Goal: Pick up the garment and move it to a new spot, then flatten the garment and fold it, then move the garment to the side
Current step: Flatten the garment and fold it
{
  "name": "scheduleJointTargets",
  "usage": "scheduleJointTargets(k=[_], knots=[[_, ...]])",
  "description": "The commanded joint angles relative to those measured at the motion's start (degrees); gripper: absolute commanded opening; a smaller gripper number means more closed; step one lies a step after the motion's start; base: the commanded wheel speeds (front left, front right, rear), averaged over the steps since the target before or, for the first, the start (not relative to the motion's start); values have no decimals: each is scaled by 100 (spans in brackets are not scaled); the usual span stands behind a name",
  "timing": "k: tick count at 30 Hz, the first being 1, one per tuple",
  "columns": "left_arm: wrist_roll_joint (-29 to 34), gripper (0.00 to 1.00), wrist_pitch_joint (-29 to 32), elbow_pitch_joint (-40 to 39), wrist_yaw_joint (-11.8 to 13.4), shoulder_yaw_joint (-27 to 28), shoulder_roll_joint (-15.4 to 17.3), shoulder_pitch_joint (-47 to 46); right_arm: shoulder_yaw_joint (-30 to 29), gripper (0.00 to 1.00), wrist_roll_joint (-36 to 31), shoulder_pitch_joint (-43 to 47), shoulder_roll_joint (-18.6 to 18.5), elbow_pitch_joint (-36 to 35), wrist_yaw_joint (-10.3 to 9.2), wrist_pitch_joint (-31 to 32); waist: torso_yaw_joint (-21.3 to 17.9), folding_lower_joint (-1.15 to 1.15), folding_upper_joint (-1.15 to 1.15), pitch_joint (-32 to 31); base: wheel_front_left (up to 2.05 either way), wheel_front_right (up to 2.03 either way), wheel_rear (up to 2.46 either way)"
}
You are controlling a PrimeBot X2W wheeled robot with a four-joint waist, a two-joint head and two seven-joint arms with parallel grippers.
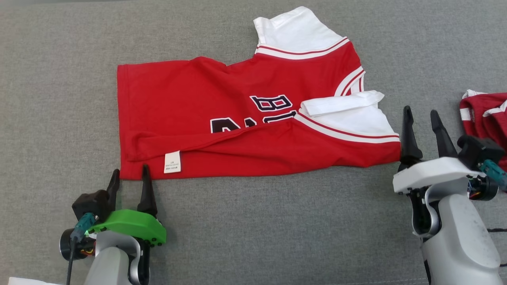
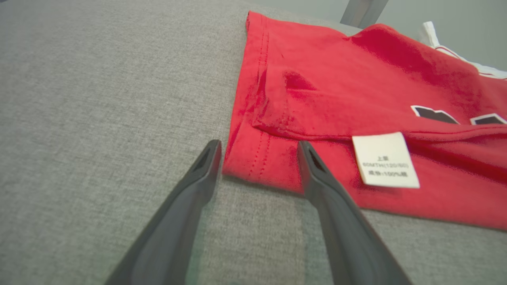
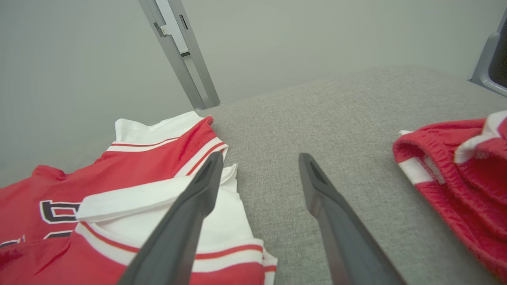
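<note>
The garment (image 1: 222,118) is a red jersey with white sleeves, dark lettering and a white care label (image 1: 172,162); its near long edge is folded up over the body. My left gripper (image 1: 130,176) stands open at its near left corner (image 2: 257,162), one finger tip (image 2: 307,152) over the hem, nothing held. At the jersey's near right corner, beside the white sleeve (image 3: 222,221), my right gripper (image 1: 420,118) is open too, its left finger (image 3: 206,178) just right of the jersey's edge, holding nothing.
Everything lies on a grey fabric surface (image 1: 277,229). A second red and white garment (image 1: 487,114) is bunched at the right edge, close to my right gripper and also seen as a red heap (image 3: 463,178). A grey metal post (image 3: 186,59) stands behind the surface.
</note>
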Motion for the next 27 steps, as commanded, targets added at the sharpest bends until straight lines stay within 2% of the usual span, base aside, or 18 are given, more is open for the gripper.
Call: scheduleJointTargets(k=[1, 11, 12, 13, 14, 21, 22, 23, 24, 27], knots=[[-18, 100, 2, 52, -32, -19, 32, 60, 3, 100, 50, 169, -11, -21, -10, -16, -15, 0, 0, 7, 0, 0, 0], [27, 100, 39, 769, -89, 108, 30, -152, 269, 100, -19, 531, -11, -15, -9, -16, -106, 0, 0, 143, 0, 0, 0], [31, 91, 50, 895, -108, 102, 28, -187, 330, 100, -37, 529, -12, 16, -9, -16, -116, 0, 0, 145, 0, 0, 0], [36, 12, 54, 1002, -132, 83, 27, -209, 388, 100, -55, 530, -12, 43, -9, -16, -122, 0, 0, 142, 0, 0, 0], [8, 0, 66, 1109, -158, 46, 20, -233, 458, 100, -93, 534, -10, 80, -9, -16, -128, 0, 0, 135, 0, 0, 0], [-95, 0, 70, 1356, -286, -189, -3, -324, 620, 100, -100, 424, -9, 776, -9, -5, -67, 0, 0, 125, 0, 0, 0], [-103, 0, 70, 1349, -308, -232, -7, -331, 660, 73, -54, 391, -7, 877, -9, 0, -50, 0, 0, 126, 0, 0, 0], [-106, 0, 70, 1334, -325, -265, -10, -334, 715, 28, -23, 367, -3, 959, -9, 1, -35, 0, 0, 125, 0, 0, 0], [-128, 0, 70, 1304, -353, -294, -10, -332, 812, 0, 3, 342, 0, 1038, -5, 5, -19, 0, 0, 124, 0, 0, 0], [-66, 0, 66, 1277, -377, -370, -10, -296, 828, 0, 133, 290, 5, 1073, -5, 5, 9, 0, 0, 83, 0, 0, 0]])
